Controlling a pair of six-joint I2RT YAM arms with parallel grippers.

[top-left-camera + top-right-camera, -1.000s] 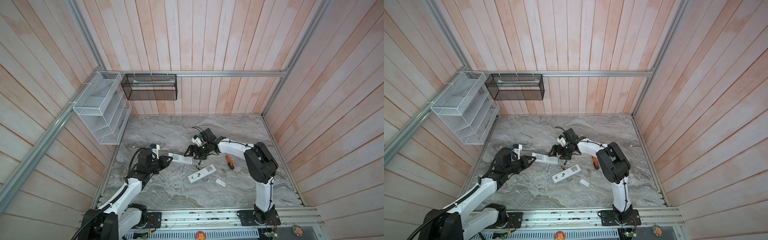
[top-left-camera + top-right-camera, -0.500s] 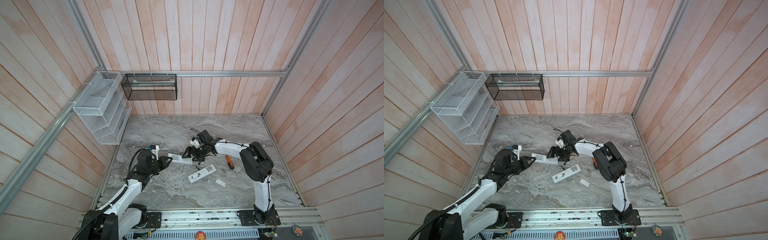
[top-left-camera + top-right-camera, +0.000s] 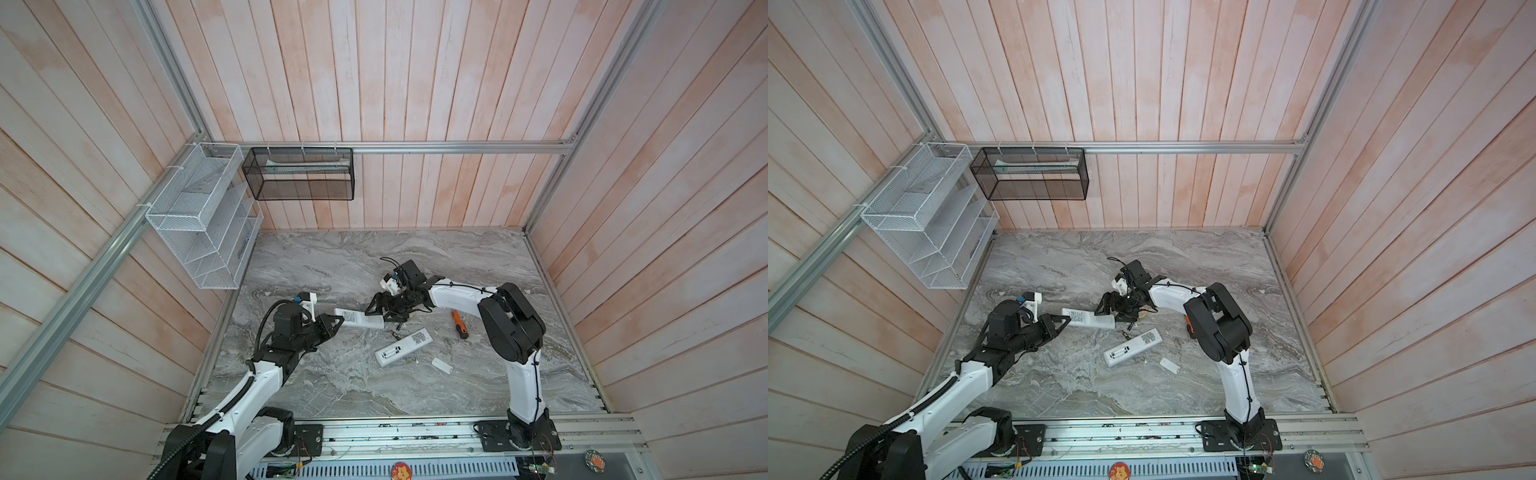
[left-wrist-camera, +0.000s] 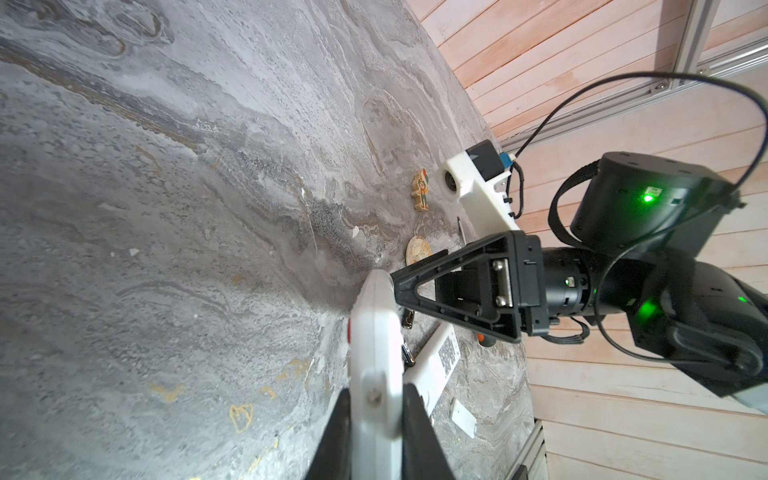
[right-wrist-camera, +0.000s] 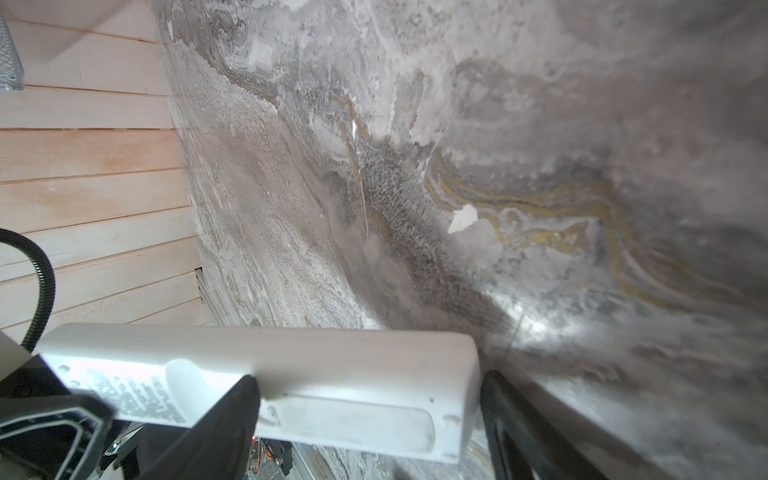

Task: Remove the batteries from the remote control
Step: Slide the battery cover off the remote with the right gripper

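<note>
My left gripper [image 3: 335, 322] [image 3: 1061, 321] [image 4: 376, 399] is shut on one end of a white remote control [image 3: 360, 320] [image 3: 1089, 319] [image 4: 374, 332], holding it on edge just above the marble. My right gripper [image 3: 380, 312] [image 3: 1113, 310] [image 5: 370, 380] is open at the remote's other end [image 5: 316, 374]. One finger [image 5: 232, 415] lies against the back by the closed battery cover, the other [image 5: 511, 415] stands just off the end. Loose batteries [image 3: 392, 333] [image 3: 1124, 333] [image 4: 408, 320] lie on the table below. Any batteries inside the held remote are hidden.
A second white remote [image 3: 404, 347] [image 3: 1133, 341] lies face down with its compartment uncovered. Its white cover plate [image 3: 441, 365] [image 3: 1169, 365] lies nearby. An orange-handled screwdriver [image 3: 459, 324] rests by my right arm. Wire baskets [image 3: 203, 216] [image 3: 298, 179] hang on the walls.
My right gripper has come down slightly at the free end of the held remote, and its jaws have narrowed a little. The left arm and the remote have stayed put.
</note>
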